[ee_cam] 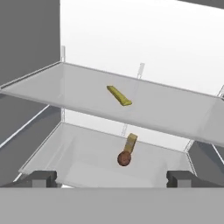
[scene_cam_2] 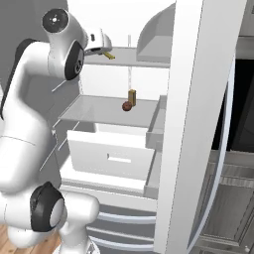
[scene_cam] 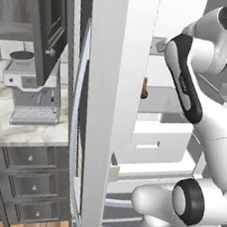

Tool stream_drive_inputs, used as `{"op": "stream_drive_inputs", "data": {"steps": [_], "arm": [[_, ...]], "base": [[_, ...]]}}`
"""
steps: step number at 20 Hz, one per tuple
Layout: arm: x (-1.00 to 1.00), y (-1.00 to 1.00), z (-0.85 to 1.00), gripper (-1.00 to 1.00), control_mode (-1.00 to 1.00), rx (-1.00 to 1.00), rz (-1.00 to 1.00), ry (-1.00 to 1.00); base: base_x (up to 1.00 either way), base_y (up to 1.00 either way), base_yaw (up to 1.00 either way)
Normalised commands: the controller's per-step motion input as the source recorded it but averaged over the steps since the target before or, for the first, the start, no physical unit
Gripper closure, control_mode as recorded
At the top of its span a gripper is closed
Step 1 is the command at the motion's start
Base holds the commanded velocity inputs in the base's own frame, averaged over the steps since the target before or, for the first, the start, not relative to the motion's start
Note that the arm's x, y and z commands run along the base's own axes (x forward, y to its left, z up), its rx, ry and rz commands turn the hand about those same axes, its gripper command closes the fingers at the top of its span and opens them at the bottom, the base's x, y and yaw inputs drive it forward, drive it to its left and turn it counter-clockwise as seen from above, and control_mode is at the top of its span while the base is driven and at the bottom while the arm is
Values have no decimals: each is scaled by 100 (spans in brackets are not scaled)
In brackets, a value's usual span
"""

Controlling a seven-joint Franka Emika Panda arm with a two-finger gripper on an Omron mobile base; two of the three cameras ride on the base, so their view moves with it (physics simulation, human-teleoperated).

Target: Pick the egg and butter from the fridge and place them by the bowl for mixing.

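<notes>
Looking at the left base view from left to right, you see a grey coffee machine (scene_cam: 30, 93) on a pale stone counter (scene_cam: 23, 132), with grey drawers below it. Next comes the white door of the fridge (scene_cam: 116, 86), swung open, edge toward you, with its long silvery handle (scene_cam: 75, 126) on the left side. Past the door you look into the fridge, where a white drawer (scene_cam: 155, 140) sticks out a little. The white arm stands on the right and reaches up into the fridge.

In the right base view, the arm is on the left. Its gripper (scene_cam_2: 101, 43) sits up by the top shelf. The butter (scene_cam_2: 108, 55), a slim yellow stick, lies on that shelf just beside the gripper, but you cannot tell if they touch. One shelf down sit a small brown round thing (scene_cam_2: 127, 106) and a tan block (scene_cam_2: 132, 96) standing just behind it, very close together. The open door fills the right side.

In the hand view, you see the two dark fingertips (ee_cam: 41, 178) low at the left and right corners, spread wide apart with nothing between them. The butter (ee_cam: 119, 96) lies near the middle of the upper glass shelf (ee_cam: 65, 87), ahead of the fingers and well apart from them. The brown round thing (ee_cam: 124, 159) and the tan block (ee_cam: 130, 143) rest on the shelf under it.
</notes>
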Motion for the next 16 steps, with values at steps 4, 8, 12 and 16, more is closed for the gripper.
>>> {"op": "stream_drive_inputs", "data": {"steps": [4,8,12,16], "arm": [[66,-3,-22,-100,-100,0,0,1],[71,0,-17,-100,-100,0,0,0],[84,0,-12,-100,-100,0,0,0],[91,0,-6,-100,-100,0,0,6]], "base": [[0,0,0],[0,0,0],[0,0,0],[0,0,0]]}}
